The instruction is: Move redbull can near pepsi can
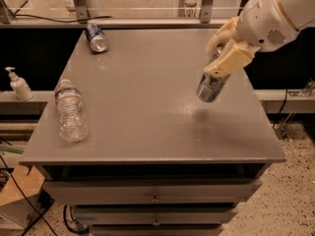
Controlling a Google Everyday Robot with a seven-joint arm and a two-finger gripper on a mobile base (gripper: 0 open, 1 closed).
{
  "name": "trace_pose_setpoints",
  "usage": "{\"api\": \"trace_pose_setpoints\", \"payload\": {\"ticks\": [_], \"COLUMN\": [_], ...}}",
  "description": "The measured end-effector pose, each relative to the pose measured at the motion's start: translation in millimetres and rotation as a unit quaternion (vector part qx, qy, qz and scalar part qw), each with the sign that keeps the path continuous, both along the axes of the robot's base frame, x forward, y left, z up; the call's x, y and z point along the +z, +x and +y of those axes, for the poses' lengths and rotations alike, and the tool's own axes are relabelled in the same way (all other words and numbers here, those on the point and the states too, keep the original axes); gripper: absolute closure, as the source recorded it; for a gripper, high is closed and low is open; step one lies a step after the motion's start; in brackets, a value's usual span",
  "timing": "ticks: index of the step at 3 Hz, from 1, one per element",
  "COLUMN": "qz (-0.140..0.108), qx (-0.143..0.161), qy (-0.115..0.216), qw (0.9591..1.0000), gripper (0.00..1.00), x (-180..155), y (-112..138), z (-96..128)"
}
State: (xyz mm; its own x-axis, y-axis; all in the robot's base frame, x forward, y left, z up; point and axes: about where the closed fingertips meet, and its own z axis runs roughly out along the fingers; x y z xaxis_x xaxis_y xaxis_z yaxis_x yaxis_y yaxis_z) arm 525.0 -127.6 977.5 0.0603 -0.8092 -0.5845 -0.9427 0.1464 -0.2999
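We see the gripper [220, 67] at the right side of the scene, above the right half of the grey table [147, 92]. It hangs from a bulky white arm [275, 14] that comes in from the upper right corner. Its cream fingers [232, 58] are clamped on the upper part of the redbull can [210, 86]. The can hangs in the air, clear of the tabletop. It is tilted, with its bottom end swung down and to the left, and a soft shadow lies on the table beneath it.

We find the pepsi can [95, 37] at the far left corner of the table, lying on its side with its silver end turned toward us. It is well apart from the redbull can, with most of the tabletop between them.

A clear plastic bottle [71, 111] lies on its side near the left edge. Its label is around the end away from us; the cap seems to point to the far side, though we cannot be sure.

Off the table to the left, a small white pump bottle [18, 84] stands upright on a ledge. Below the tabletop we see drawer fronts [155, 191] with small knobs.
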Motion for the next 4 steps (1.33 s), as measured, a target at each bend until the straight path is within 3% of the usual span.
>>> {"api": "trace_pose_setpoints", "payload": {"ticks": [1, 2, 4], "qz": [-0.013, -0.044, -0.066], "qx": [0.01, 0.035, 0.067], "qy": [-0.001, -0.003, -0.003], "qw": [0.9999, 0.9984, 0.9956], "gripper": [1.0, 1.0, 1.0], "x": [0.5, 7.1, 1.6], "y": [21.8, 58.1, 137.1], "z": [19.5, 46.0, 87.2]}}
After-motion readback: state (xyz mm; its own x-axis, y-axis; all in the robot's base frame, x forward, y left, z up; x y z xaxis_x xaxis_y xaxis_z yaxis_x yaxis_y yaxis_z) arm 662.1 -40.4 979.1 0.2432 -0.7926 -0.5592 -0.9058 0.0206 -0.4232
